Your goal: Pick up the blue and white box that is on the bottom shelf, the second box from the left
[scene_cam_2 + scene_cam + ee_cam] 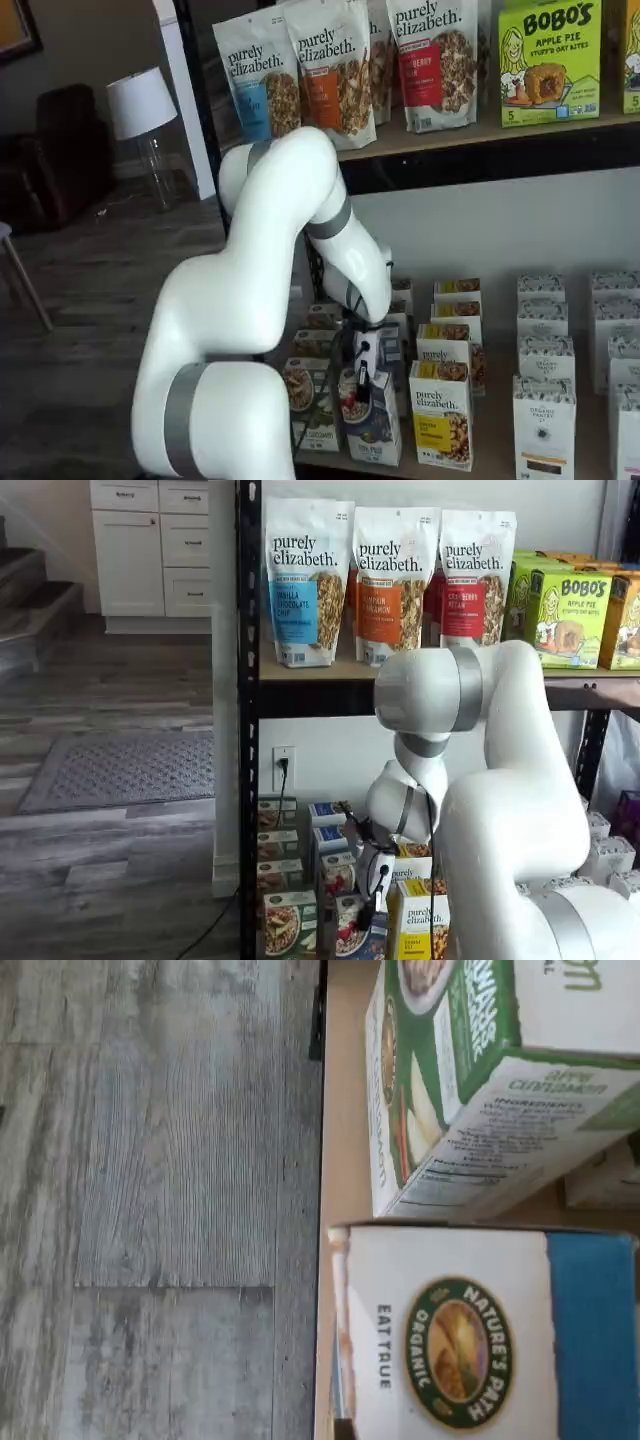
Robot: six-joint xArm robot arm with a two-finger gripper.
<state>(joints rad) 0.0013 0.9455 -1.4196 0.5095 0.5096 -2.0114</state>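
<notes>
The blue and white box (pixel 450 1340) fills the wrist view close up, showing a white top flap with a round "Nature's Path Organic" logo and a blue band. In both shelf views it stands at the front of the bottom shelf (pixel 490 468), between a green box and a yellow-and-white box. My gripper (pixel 362 385) hangs straight down onto the top of the blue and white box (pixel 378 432), black fingers closed on its upper edge. In a shelf view the gripper (pixel 372 895) sits over the same box (pixel 352 938).
A green cereal box (pixel 470 1070) stands right beside it, also seen as the green box (pixel 285 925). A "purely elizabeth" box (pixel 442 415) stands on the other side. More cartons stand in rows behind. Granola bags (pixel 305 575) line the upper board. Grey plank floor (pixel 150 1200) lies beyond the shelf edge.
</notes>
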